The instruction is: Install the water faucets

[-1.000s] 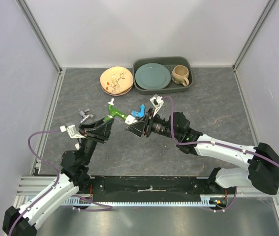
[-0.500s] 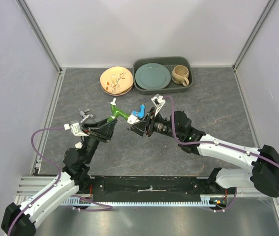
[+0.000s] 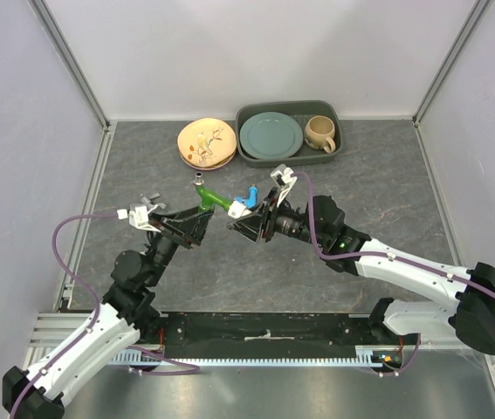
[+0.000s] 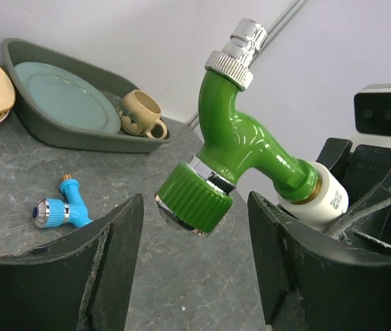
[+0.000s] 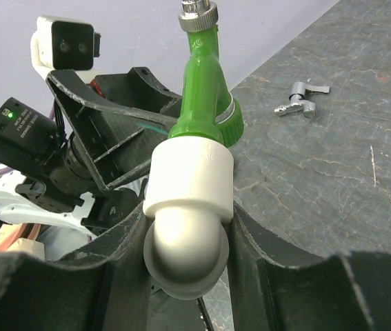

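Note:
The green faucet [image 3: 213, 200] is up in the air, its metal threaded end [image 4: 242, 43] pointing up and its other end seated in a white elbow fitting [image 5: 189, 183]. My right gripper [image 5: 188, 221] is shut on that elbow; it also shows in the top view [image 3: 235, 223]. My left gripper [image 4: 195, 204] is open, one jaw on each side of the faucet's green ribbed cap [image 4: 194, 198], with a gap on both sides. In the top view the left gripper [image 3: 201, 229] faces the right one. The light blue faucet [image 4: 60, 210] lies on the table, seen beside the right gripper in the top view [image 3: 245, 201].
A small grey metal piece [image 5: 298, 103] lies on the table to the left. At the back stand a peach plate stack [image 3: 206, 143] and a dark tray [image 3: 334, 150] holding a teal plate [image 3: 271, 134] and a beige mug [image 3: 319, 133].
Both grippers and the green faucet have shifted slightly to the right in the top view. The left wrist has turned a little. The right gripper's hold on the elbow is unchanged.

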Tool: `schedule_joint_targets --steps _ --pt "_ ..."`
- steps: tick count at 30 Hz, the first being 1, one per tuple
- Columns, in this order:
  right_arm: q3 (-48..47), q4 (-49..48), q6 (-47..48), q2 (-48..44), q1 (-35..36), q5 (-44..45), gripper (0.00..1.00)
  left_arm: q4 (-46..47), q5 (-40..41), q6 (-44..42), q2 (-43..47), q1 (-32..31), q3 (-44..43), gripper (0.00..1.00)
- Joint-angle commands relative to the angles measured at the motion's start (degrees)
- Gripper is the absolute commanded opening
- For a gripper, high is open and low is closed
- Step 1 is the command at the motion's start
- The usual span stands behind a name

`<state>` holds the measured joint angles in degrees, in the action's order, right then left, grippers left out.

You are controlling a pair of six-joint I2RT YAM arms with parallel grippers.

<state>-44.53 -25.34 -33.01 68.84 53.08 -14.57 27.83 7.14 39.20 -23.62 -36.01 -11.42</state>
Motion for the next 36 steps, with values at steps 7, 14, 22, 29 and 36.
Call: schedule_joint_targets --steps 7,14,22,29,36 --pt "-2.05 -4.1 3.31 -3.8 0.09 -3.27 0.0 -2.79 -0.63 -0.35 -6.53 0.33 -3.87 0.52" --pt "-1.61 -3.75 5.07 -4.94 0.09 -5.91 0.0 -0.33 -0.11 -1.05 -9.6 0.5 -4.93 0.24" --pt "0.06 -9.27 0.87 -3.8 0.09 -8.63 0.0 14.23 -1.69 2.02 -14.6 0.59 -3.0 0.34" --pt "0.85 -10.61 1.19 -3.09 0.09 -7.06 0.0 13.76 -5.46 2.55 -16.03 0.59 -5.01 0.6" --pt "0.76 -5.16 4.8 -4.85 0.09 -0.29 0.0 -0.23 -2.12 -0.88 -12.07 0.59 -8.18 0.63"
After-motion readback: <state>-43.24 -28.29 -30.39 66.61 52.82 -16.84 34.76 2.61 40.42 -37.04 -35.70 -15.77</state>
